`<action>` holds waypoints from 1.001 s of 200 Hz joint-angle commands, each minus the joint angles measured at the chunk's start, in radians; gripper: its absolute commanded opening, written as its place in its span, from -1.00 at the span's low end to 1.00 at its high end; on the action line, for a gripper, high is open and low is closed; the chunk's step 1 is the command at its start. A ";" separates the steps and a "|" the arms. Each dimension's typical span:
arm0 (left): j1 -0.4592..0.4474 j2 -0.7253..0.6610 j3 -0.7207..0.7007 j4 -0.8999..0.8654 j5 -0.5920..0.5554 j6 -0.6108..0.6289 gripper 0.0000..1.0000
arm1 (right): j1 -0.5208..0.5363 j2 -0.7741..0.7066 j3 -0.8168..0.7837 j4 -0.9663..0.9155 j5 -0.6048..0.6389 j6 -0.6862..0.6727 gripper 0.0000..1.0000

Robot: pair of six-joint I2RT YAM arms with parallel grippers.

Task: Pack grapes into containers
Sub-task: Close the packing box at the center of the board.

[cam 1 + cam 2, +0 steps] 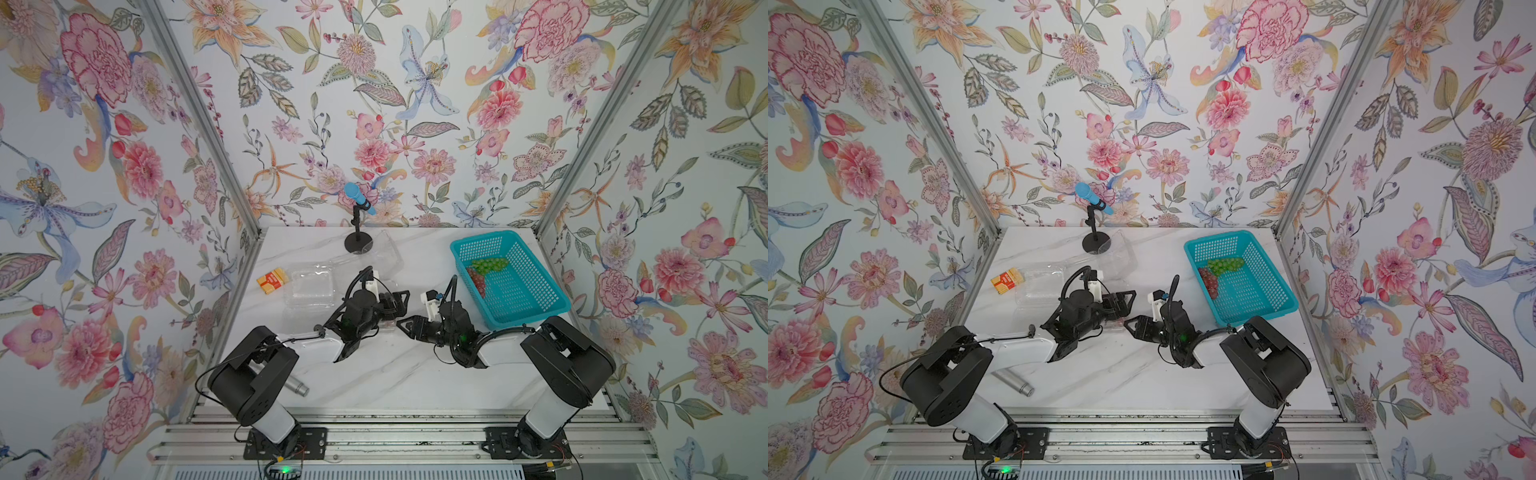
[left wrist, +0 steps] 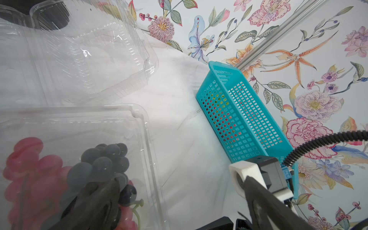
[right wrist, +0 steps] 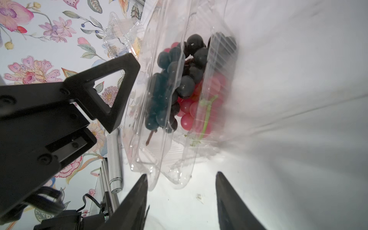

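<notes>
On the right gripper [image 3: 181,174], jaws are held half spread at the clamshell container [image 3: 179,159] of dark grapes [image 3: 187,85] and red grapes [image 3: 187,119]; on the left gripper [image 2: 181,178], wide.

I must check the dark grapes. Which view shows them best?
Right wrist view: the dark grapes show sharp through the clear box. The left wrist view shows them hazy, partly behind a claw finger. In both top views the left arm hides them.
</notes>
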State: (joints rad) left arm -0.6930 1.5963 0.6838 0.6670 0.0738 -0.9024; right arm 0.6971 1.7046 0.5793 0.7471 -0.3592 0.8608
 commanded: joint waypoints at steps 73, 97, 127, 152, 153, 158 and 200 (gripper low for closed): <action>-0.019 0.032 0.015 0.007 -0.011 -0.011 1.00 | -0.001 0.044 0.019 0.120 -0.027 0.061 -0.19; -0.022 0.040 0.013 0.015 -0.009 -0.019 0.99 | 0.000 0.053 0.022 0.124 -0.029 0.066 -0.22; -0.027 0.048 0.011 0.023 -0.012 -0.023 1.00 | 0.002 0.070 0.022 0.141 -0.029 0.079 -0.25; -0.028 0.048 0.013 0.027 -0.014 -0.024 0.99 | 0.004 0.090 0.021 0.167 -0.031 0.090 -0.30; -0.028 0.048 0.014 0.026 -0.014 -0.024 0.99 | 0.004 0.090 0.021 0.168 -0.031 0.091 -0.31; -0.028 0.048 0.013 0.027 -0.015 -0.024 0.99 | 0.005 0.094 0.020 0.176 -0.033 0.095 -0.32; -0.028 0.047 0.011 0.024 -0.016 -0.023 0.99 | 0.007 0.107 0.019 0.196 -0.032 0.105 -0.39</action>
State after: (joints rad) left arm -0.7082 1.6302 0.6846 0.6781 0.0734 -0.9066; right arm 0.6975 1.7947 0.5816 0.8909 -0.3859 0.9436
